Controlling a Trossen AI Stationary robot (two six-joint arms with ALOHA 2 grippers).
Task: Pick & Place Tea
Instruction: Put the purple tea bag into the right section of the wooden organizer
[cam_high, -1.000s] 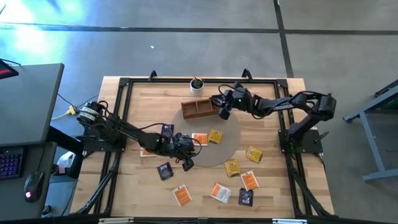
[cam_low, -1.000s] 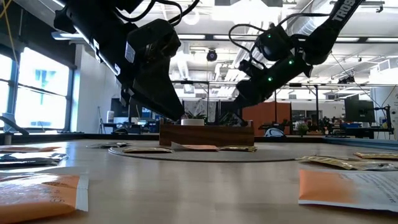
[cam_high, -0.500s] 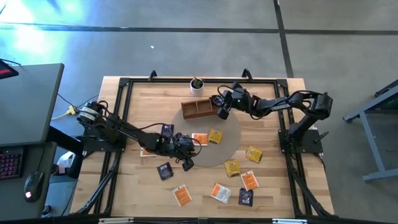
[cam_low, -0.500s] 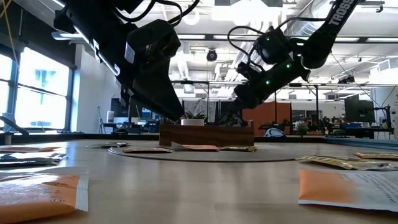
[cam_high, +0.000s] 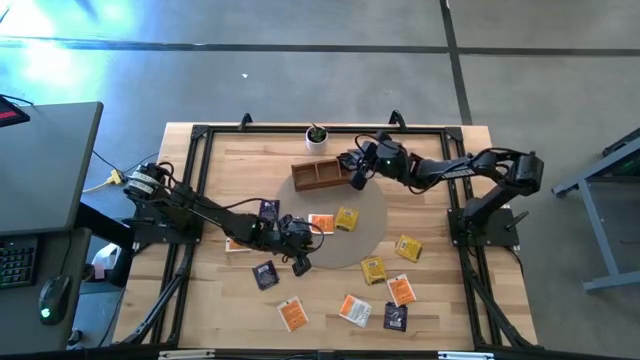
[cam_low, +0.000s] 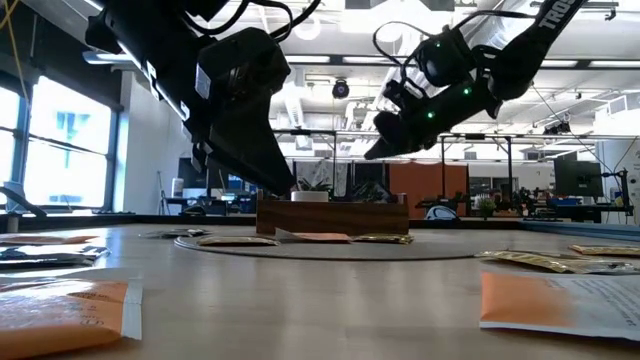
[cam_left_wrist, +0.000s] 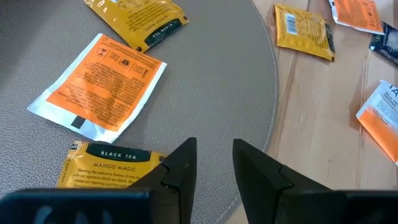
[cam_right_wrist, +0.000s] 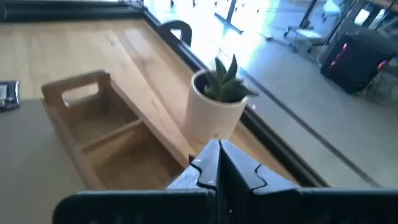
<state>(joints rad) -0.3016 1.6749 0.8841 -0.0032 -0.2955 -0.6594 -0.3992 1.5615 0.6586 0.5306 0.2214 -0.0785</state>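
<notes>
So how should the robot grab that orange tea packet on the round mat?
The orange packet lies flat on the mat, so probably come straight down and pinch one thin edge. The left gripper hovers open right beside it.

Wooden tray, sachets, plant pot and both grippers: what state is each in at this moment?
Wooden tray: upright, its visible compartments empty.
Plant pot: upright beside the tray.
Orange sachet: flat on the round grey mat.
Mango sachet: flat on the mat, partly hidden by the left fingers.
Left gripper: fingers open, low over the mat, holding nothing.
Right gripper: fingers shut, empty, raised above the tray's end.
</notes>
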